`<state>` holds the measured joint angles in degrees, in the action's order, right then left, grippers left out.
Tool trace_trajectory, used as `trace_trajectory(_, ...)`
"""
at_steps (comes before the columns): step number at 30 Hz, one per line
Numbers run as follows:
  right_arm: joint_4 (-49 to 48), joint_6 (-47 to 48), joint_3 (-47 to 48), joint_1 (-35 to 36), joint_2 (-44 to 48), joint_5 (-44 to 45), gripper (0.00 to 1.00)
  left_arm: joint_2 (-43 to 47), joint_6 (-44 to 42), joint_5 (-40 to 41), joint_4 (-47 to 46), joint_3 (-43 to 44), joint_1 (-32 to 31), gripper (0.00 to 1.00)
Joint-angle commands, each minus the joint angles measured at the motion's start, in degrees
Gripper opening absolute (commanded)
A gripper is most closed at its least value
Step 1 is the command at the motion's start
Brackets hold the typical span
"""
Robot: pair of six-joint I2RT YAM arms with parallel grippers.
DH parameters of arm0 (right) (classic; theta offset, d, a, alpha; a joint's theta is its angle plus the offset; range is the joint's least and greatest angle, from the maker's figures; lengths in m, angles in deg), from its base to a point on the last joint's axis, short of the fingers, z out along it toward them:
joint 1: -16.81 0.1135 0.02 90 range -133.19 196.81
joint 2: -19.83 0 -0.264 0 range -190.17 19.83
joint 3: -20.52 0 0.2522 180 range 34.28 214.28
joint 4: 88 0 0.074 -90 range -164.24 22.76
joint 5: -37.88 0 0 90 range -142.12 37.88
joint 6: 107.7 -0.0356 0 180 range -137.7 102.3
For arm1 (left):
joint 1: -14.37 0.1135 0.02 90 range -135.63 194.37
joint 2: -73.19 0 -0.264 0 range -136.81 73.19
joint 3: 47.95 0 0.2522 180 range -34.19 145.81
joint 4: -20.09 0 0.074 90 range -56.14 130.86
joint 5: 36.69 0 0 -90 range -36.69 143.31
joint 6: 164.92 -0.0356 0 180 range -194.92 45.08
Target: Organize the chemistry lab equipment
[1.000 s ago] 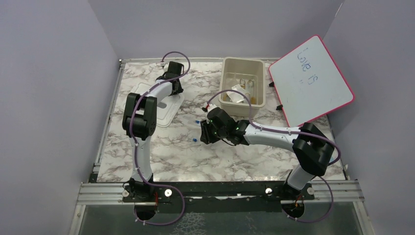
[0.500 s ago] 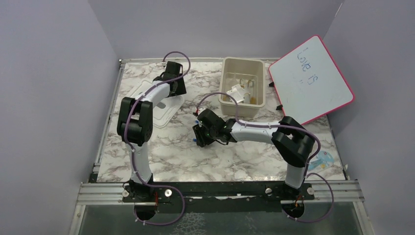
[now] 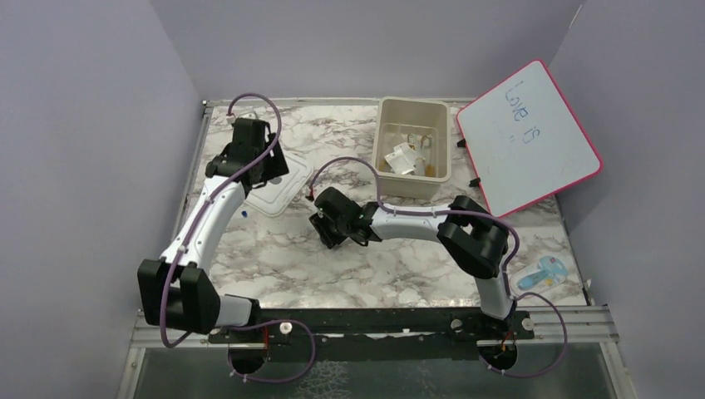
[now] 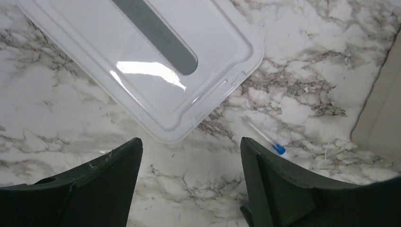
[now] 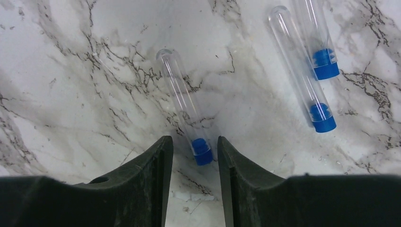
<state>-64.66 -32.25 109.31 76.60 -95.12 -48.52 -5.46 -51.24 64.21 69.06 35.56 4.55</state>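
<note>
Three clear tubes with blue caps lie on the marble in the right wrist view. One tube (image 5: pixel 185 106) points toward my right gripper (image 5: pixel 195 142), which is open; its blue cap (image 5: pixel 202 151) sits between the fingertips without touching either. The other two tubes (image 5: pixel 300 71) lie side by side at the upper right. My left gripper (image 4: pixel 189 146) is open over bare marble just below a corner of the white lid (image 4: pixel 142 56); a thin blue-tipped tube (image 4: pixel 265 138) lies by its right finger. From above, the left gripper (image 3: pixel 252 156) hangs over the lid and the right gripper (image 3: pixel 324 223) is mid-table.
The beige tub (image 3: pixel 385 141) stands at the back centre with packets (image 3: pixel 405 156) inside. The pink-framed whiteboard (image 3: pixel 528 137) leans at the back right. A bagged blue item (image 3: pixel 542 273) lies near the right arm's base. The tub's wall (image 4: pixel 383 109) shows at the left wrist view's right edge.
The left arm swung out to the left, carrying its gripper leftward over the lid while it opened wider. The right gripper slid left across the table toward the tubes.
</note>
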Motion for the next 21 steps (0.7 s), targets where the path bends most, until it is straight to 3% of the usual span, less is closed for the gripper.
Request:
trace_trajectory(1, 2.3, 4.5, 1.2, 0.8, -3.4, 6.4, 0.41, 6.1, 5.5, -1.1, 8.8, -6.9, 0.0, 0.8)
trace_trajectory(7, -2.4, 4.3, -1.3, 0.8, -1.0, 8.8, 0.22, 13.2, 13.3, -1.8, 13.9, -15.8, 0.0, 0.81)
trace_trajectory(12, -4.7, 2.2, -3.1, 0.8, 0.6, 8.0, 0.12, 15.4, 20.2, 4.8, 14.4, -20.6, 0.0, 0.81)
trace_trajectory(21, -8.6, -0.7, -7.4, 0.8, 5.4, 8.0, 0.09, 14.5, 27.4, 12.8, 12.1, -26.0, -0.1, 0.81)
